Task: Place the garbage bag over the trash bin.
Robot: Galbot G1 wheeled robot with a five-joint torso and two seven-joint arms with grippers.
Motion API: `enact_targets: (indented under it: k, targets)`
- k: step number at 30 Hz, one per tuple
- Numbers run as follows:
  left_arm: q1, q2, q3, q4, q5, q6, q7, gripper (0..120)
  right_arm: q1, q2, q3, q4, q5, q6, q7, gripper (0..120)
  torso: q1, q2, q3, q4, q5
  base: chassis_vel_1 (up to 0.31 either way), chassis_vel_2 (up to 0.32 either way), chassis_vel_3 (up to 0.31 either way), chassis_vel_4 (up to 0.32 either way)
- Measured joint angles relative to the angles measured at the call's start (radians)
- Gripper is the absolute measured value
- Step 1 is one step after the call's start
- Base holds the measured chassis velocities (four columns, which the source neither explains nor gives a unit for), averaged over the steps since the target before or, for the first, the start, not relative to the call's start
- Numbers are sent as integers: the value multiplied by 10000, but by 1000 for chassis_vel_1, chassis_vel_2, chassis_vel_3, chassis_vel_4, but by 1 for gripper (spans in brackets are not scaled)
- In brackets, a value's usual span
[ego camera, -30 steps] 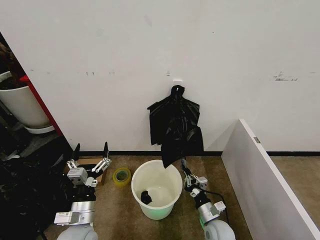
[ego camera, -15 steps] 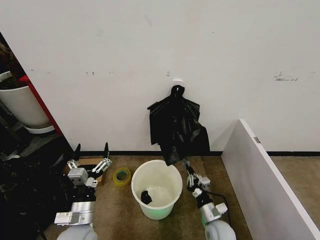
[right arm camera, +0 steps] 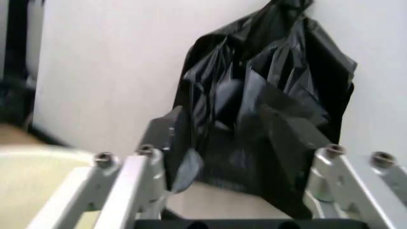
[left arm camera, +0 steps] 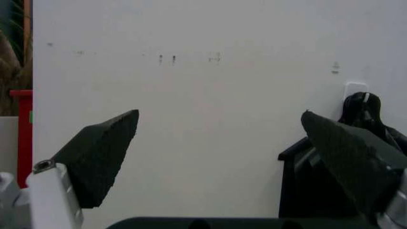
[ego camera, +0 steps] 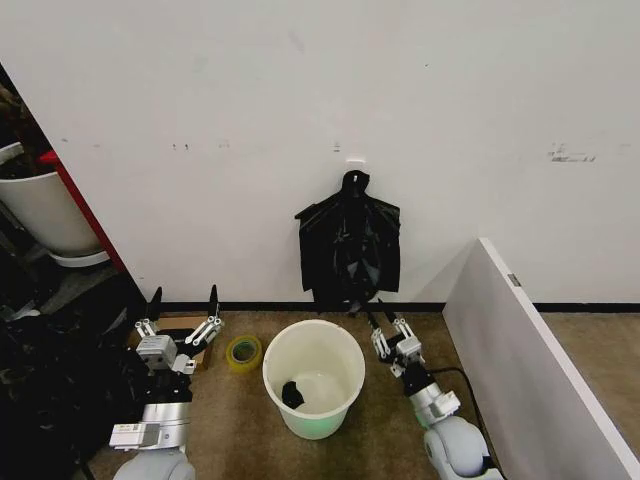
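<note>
The cream-white trash bin point(ego camera: 316, 418) stands on the brown floor below a wall hook, with a small black scrap point(ego camera: 291, 393) inside; its pale rim point(right arm camera: 28, 179) edges the right wrist view. A bunch of black bags point(ego camera: 349, 250) point(right arm camera: 267, 109) hangs from the hook. I cannot tell the single garbage bag apart within it. My right gripper point(ego camera: 386, 322) point(right arm camera: 235, 167) is open just under the bunch's lower edge, to the right of the bin. My left gripper point(ego camera: 182, 303) point(left arm camera: 219, 129) is open and parked to the left of the bin, holding nothing.
A yellow tape roll point(ego camera: 243, 351) and a cardboard box point(ego camera: 188, 326) lie left of the bin. A white partition point(ego camera: 520, 350) runs along the right. A bigger white pot point(ego camera: 45, 215) with a red part and dark clutter point(ego camera: 45, 385) sit at far left.
The black bag my right gripper was pulling out from the bunch has swung back against the wall. That gripper has moved up and now stands open. The left arm has not moved.
</note>
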Motion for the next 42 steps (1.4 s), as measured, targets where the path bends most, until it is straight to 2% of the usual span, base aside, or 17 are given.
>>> enact_targets:
  k: [1, 3, 8, 10, 14, 18, 22, 26, 27, 30, 34, 42]
  targets:
    - [0, 0, 0, 0, 0, 0, 0, 100, 0, 0, 0, 0, 0, 0, 0, 48, 0, 0, 0, 0, 0, 0, 0, 0, 0]
    - [11, 0, -1, 0, 6, 0, 0, 100, -111, -143, 27, 127, -439, 21, 422, 56, 0, 0, 0, -2, -1, 0, 0, 0, 0]
    - [59, -48, 25, 9, 142, -3, 1, 100, 205, -219, -8, 425, -3330, -87, 3266, 79, 0, 0, 0, 0, 0, 0, 0, 0, 0]
    - [62, -55, 31, 20, 166, -5, 1, 100, 290, -221, -60, 459, -3625, -124, 3504, 82, 0, 0, 0, 0, 0, 0, 0, 0, 0]
    - [70, -81, 52, 89, 282, -7, 1, 100, 1005, -313, -736, 626, -4746, -760, 4278, 97, 0, 0, 0, 2, -1, 0, 0, 0, 0]
    - [54, -79, 44, 127, 297, 5, 1, 100, 1362, -345, -1168, 603, -5028, -1125, 4335, 100, 0, 0, 0, 1, -1, 0, 0, 0, 0]
    - [-66, -43, -1, 324, 297, 66, -5, 100, 2064, -364, -2435, 354, -5315, -2017, 4364, 100, 0, 0, 0, 2, -2, 0, 0, 0, 0]
    - [-160, -87, 31, 466, 310, 98, -10, 100, 2746, -185, -3212, -311, -6834, -3281, 5519, 100, 0, 0, 1, 0, -4, 0, 0, 0, 0]
    - [-160, -87, 31, 466, 310, 98, -10, 100, 2746, -185, -3212, -311, -6834, -3281, 5519, 100, 0, 0, 1, 0, -4, 0, 0, 0, 0]
    - [-167, -128, 51, 528, 363, 100, -11, 100, 3338, 213, -3465, -1098, -8351, -4216, 6671, 100, 0, 0, 1, 1, -3, 0, 0, 0, 0]
    - [-150, -143, 14, 566, 375, 93, -24, 100, 3810, 657, -3680, -1748, -9112, -5415, 7430, 100, 0, 0, 1, 2, -2, 0, 0, 0, 0]
    - [-137, -151, -13, 604, 367, 70, -51, 100, 3930, 856, -3907, -2252, -9357, -6785, 7345, 100, 0, 0, 1, 0, -3, 0, 0, 0, 0]
